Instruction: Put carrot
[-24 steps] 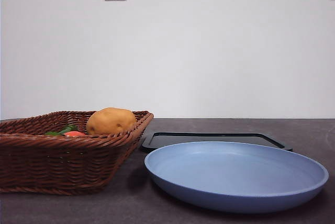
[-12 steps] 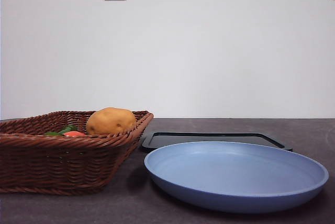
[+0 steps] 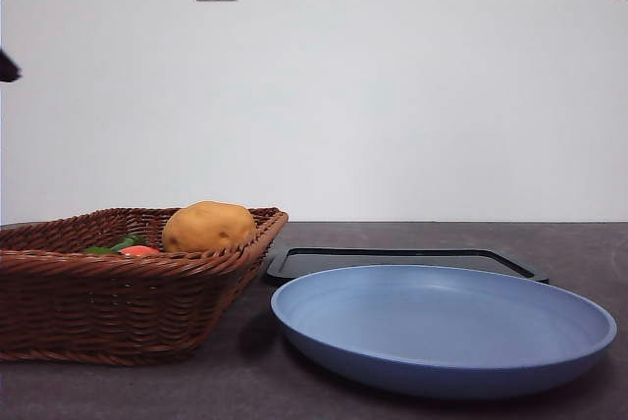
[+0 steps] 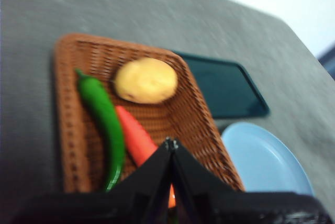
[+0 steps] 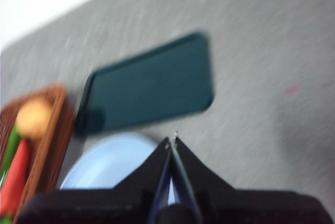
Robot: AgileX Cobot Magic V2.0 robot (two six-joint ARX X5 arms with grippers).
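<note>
Nothing done yet: the long orange-red carrot [image 4: 137,141] lies in the brown wicker basket [image 4: 73,130]; my left tool [image 4: 171,143], pinched narrow and empty, hovers above.

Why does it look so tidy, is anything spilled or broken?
Nothing stands out. The carrot, potato and green pepper lie inside the basket. The blue plate and dark tray sit flat on the table. The left tool is shut above the basket.
</note>
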